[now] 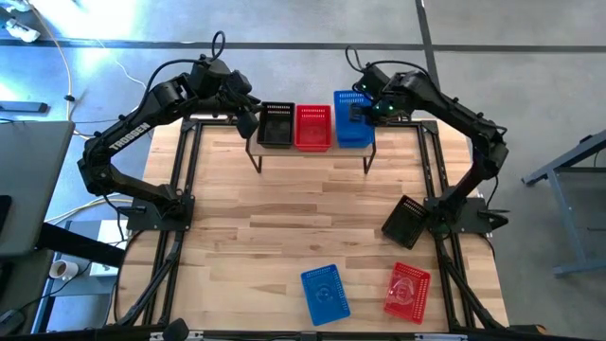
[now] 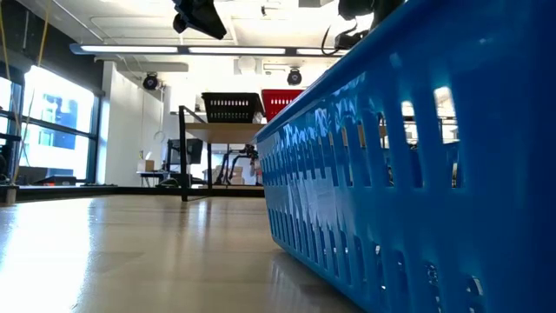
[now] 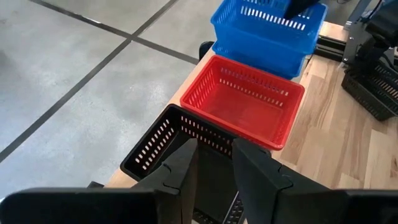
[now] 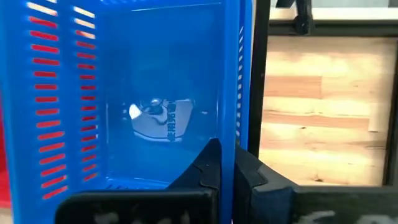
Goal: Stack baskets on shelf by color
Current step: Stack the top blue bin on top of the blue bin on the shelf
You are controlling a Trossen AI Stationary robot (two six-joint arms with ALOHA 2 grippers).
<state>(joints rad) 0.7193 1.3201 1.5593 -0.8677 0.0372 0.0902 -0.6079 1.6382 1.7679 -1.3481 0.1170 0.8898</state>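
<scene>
Seen from above, the left gripper [image 1: 249,121] hovers at the upper left of the frame beside the shelf [image 1: 312,150], its fingers [image 3: 180,177] parted and empty. On the shelf sit a black basket [image 1: 276,125], a red basket [image 1: 313,127] and a blue basket [image 1: 352,118]. The right gripper [image 1: 358,114], upper right, has its fingers clenched on that blue basket's wall. Lower on the bench [image 1: 284,227] lie a blue basket [image 1: 325,293], a black one [image 1: 405,222] and a red one [image 1: 408,292].

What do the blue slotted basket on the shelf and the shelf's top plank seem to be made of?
Blue slotted basket: probably moulded plastic, glossy; its thin walls carry even slots and its floor reflects light in the right wrist view. Shelf's top plank: looks like light wood, matte; too little shows to be sure.
</scene>
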